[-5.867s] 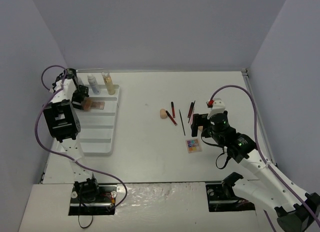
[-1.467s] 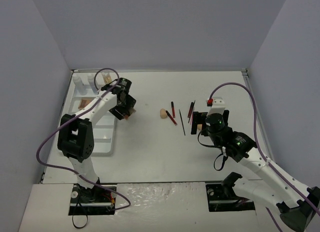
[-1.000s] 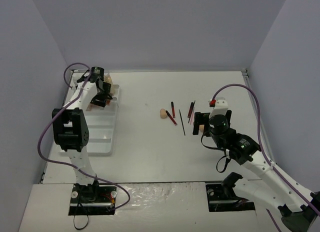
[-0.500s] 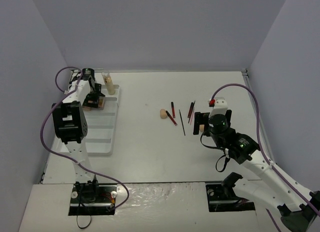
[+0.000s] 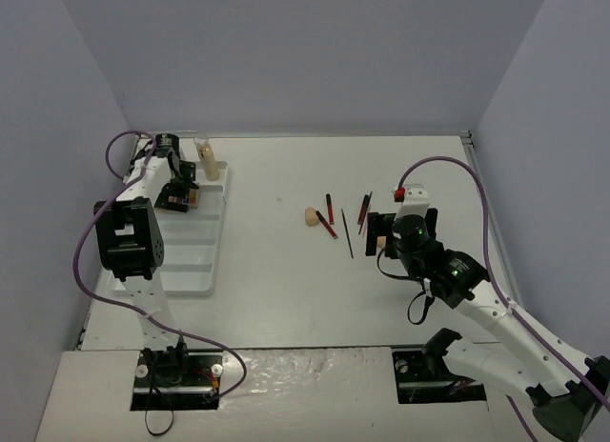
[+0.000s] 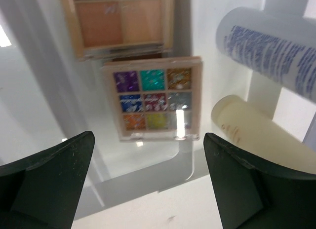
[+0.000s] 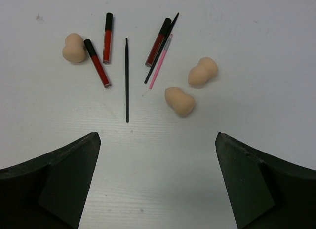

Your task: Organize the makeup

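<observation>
At the far end of the tray, the bright palette now lies flat just beside the tan palette. My left claw has let go and is spread wide above it, holding nothing. That piece is off the open table. My right claw, also spread, hangs over three sponges and the pencils, likely next.

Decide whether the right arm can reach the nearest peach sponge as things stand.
Probably yes: the open right claw hangs over the sponge, and nothing lies on it or in between.
</observation>
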